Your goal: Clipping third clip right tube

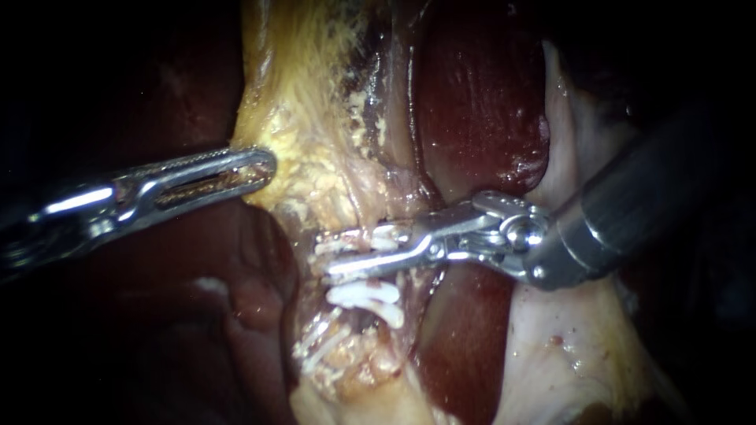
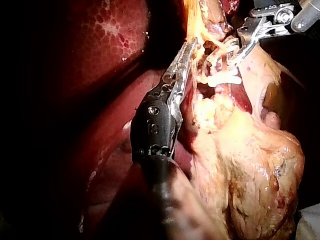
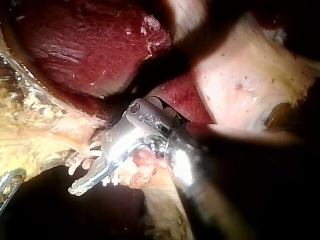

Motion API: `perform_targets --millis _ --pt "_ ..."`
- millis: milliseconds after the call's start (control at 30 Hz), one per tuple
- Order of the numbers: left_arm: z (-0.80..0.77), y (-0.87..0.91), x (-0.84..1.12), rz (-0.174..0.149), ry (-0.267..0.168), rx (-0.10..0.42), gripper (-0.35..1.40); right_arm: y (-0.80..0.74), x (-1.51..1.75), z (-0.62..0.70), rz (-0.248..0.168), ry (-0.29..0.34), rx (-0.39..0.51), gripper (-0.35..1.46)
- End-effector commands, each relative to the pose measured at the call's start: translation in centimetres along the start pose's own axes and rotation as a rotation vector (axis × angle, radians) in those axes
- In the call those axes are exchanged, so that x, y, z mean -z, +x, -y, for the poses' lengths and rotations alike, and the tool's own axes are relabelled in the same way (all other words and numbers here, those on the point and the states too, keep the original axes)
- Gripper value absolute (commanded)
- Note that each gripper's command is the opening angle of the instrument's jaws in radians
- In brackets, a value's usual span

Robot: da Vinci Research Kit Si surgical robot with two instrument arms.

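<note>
Gripping the edge of the yellow fatty tissue (image 1: 307, 142), the left instrument (image 1: 264, 164) comes in from 9 o'clock in the endoscope view. It is clenched on that edge, apparently to draw the strand sideways so that the tube (image 1: 356, 316) below it lies stretched and exposed. The tube runs from the centre toward 6 o'clock beside the dark liver (image 1: 472, 102), and white clips (image 1: 362, 295) already cross it. The right instrument (image 1: 354, 253) enters from 3 o'clock. Its tip is closed, no gap showing, and it sits square across the tube just above those clips, with white clip material lying above it too. Judging by this placement, it stands crosswise so that the next clip closes flat, parallel to its neighbours.
</note>
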Motion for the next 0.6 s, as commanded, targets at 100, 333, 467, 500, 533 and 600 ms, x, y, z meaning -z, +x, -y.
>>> perform_targets --millis 100,333,467,500,533,600 --pt "0.00 0.00 0.00 0.000 0.000 0.000 -0.35 0.00 0.05 -0.08 -0.015 -0.015 -0.020 -0.17" --pt "0.00 0.00 0.00 0.000 0.000 0.000 -0.35 -0.14 0.16 -0.24 0.063 -0.118 -0.080 -0.35" --pt "0.00 0.00 0.00 0.000 0.000 0.000 -0.35 -0.21 0.10 -0.25 0.078 -0.116 -0.088 -0.35" --pt "0.00 0.00 0.00 0.000 0.000 0.000 -0.35 -0.21 0.09 -0.25 0.080 -0.114 -0.088 -0.35" --pt "0.00 0.00 0.00 0.000 0.000 0.000 -0.35 -0.21 0.08 -0.24 0.080 -0.114 -0.088 -0.35" --pt "0.00 0.00 0.00 0.000 0.000 0.000 -0.35 -0.21 0.08 -0.23 0.083 -0.111 -0.088 -0.35"
